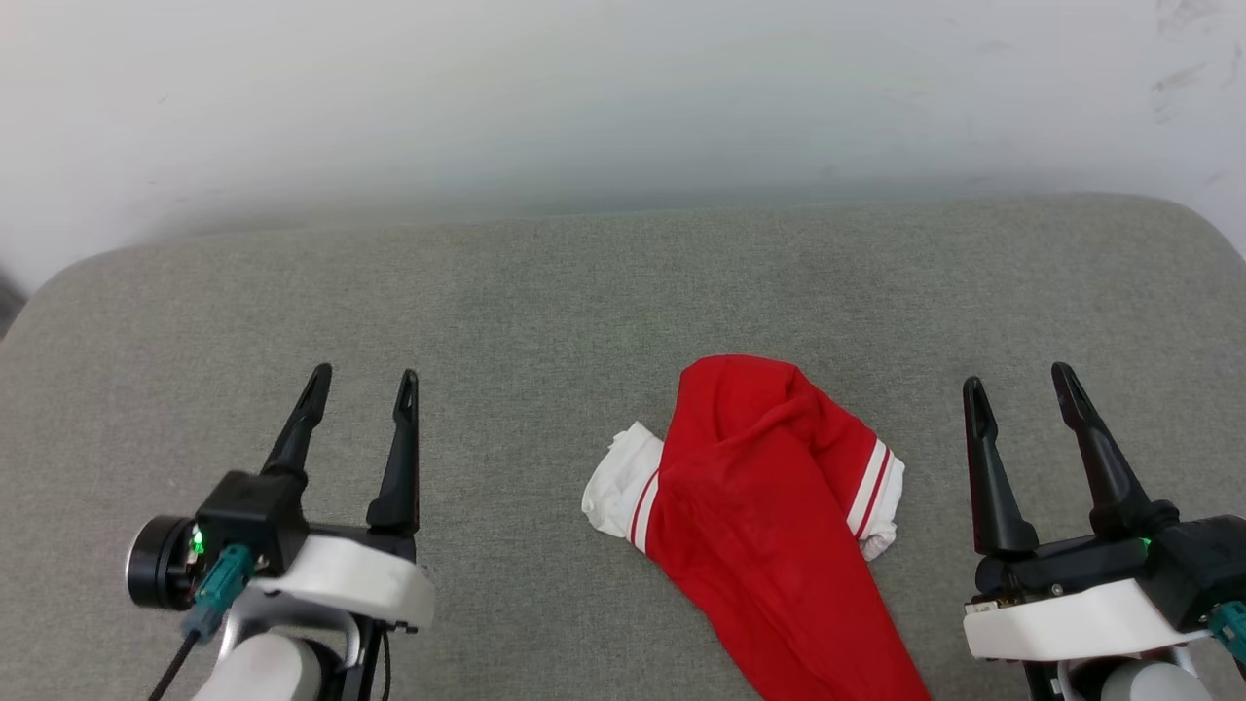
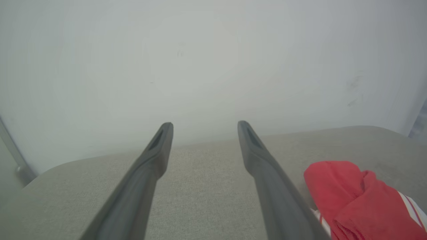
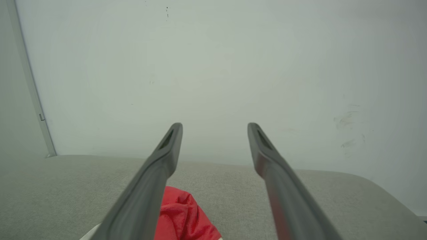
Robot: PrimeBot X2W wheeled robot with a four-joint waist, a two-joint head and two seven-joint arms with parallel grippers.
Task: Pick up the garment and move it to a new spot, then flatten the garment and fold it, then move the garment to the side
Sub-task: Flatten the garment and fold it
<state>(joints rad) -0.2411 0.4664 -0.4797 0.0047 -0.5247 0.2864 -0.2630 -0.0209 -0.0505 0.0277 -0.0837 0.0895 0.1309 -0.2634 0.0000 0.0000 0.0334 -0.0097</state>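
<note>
The garment [image 1: 769, 506], red with white striped sleeves, lies crumpled on the grey cushion [image 1: 545, 312], right of centre, trailing off the head view's bottom edge. No lettering shows on it. My left gripper [image 1: 365, 382] stands open at the lower left, well clear of the cloth, nothing between its fingers. My right gripper [image 1: 1017, 380] is open at the lower right, just right of the garment and apart from it. In the left wrist view the garment [image 2: 360, 200] lies right of my open gripper [image 2: 204, 125]. In the right wrist view a red fold of the garment [image 3: 183, 213] shows behind my open gripper's [image 3: 214, 126] left finger.
A pale wall [image 1: 623, 97] rises directly behind the cushion's rounded far edge. Bare cushion stretches left of the garment and beyond it. A grey vertical strip [image 3: 30, 83] runs down the wall at the far left.
</note>
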